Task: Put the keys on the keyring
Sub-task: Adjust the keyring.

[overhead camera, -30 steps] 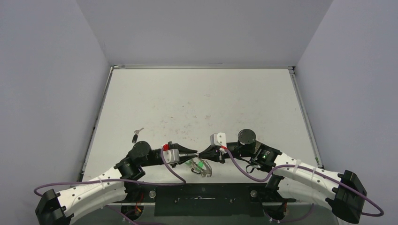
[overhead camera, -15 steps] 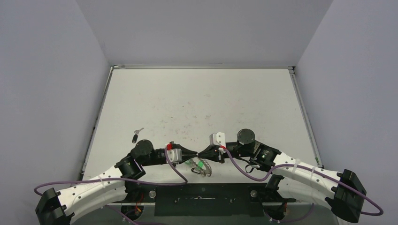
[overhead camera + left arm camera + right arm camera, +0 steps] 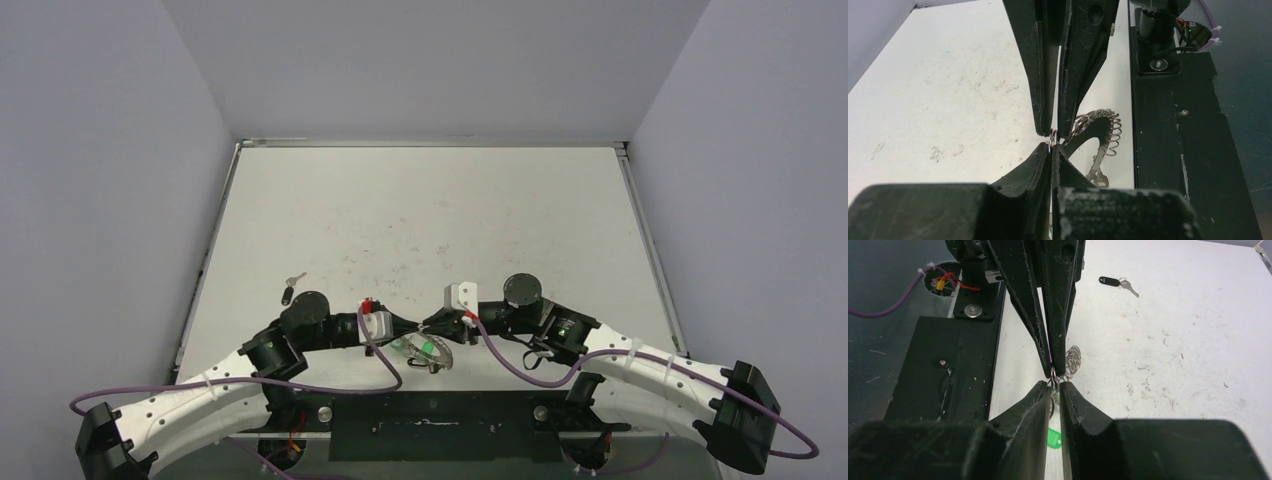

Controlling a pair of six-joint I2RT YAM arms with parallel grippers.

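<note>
Down at the near edge of the desk (image 3: 420,220), the left gripper (image 3: 403,327) and the right gripper (image 3: 430,327) meet tip to tip. The keyring (image 3: 432,360) lies just beside and below that meeting point, toward the arm bases. The left gripper's jaws are pressed together. The right gripper's jaws stand a sliver apart. A thin loop of wire sits where the four tips meet, and the left gripper pinches it. The green key (image 3: 1053,438) is at the keyring, under the right gripper. A silver key (image 3: 295,278) with a black fob lies well apart to the left, beyond the left arm's elbow.

The desk is white and scuffed with faint marks, closed in by plain pale grey walls (image 3: 420,70), with a black strip (image 3: 440,425) along its near edge.

The keyring is thin silver-grey metal, its rim a run of small scalloped coils around a hollow centre.
</note>
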